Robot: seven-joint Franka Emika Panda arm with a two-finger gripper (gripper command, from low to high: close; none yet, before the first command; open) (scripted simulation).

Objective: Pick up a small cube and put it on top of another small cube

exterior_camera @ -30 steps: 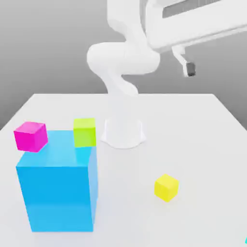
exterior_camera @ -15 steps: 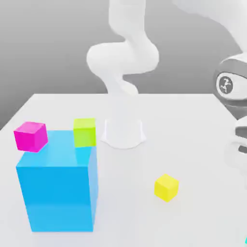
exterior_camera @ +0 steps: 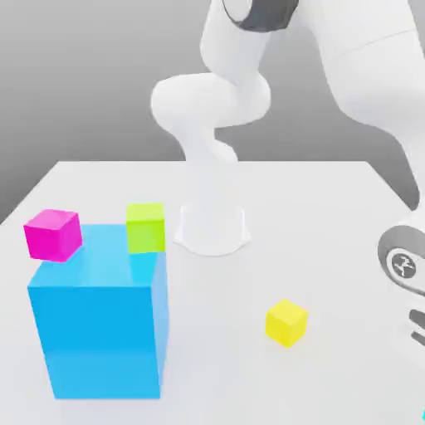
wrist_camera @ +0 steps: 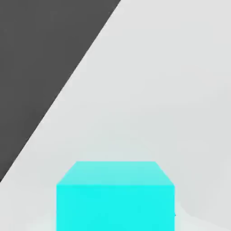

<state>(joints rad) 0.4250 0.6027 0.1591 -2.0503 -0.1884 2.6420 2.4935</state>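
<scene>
"Four small cubes, right?"
"Yes. Magenta [exterior_camera: 54,236] and lime [exterior_camera: 146,228] sit at the top of the blue block [exterior_camera: 101,324], and yellow [exterior_camera: 286,323] rests on the desk [exterior_camera: 220,307]."
"And the cyan cube [wrist_camera: 115,205]?"
"At the exterior view's right edge, and close up in the hand view."
"The jaws?"
"Out of sight, past the exterior view's right edge. Whether they pinch the cyan one, I can't tell."

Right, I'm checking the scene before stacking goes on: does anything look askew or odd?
Yes: the magenta cube sits askew at the big blue block's edge, on the exterior view's left, seemingly overhanging it. Nothing looks spilled or damaged.
</scene>
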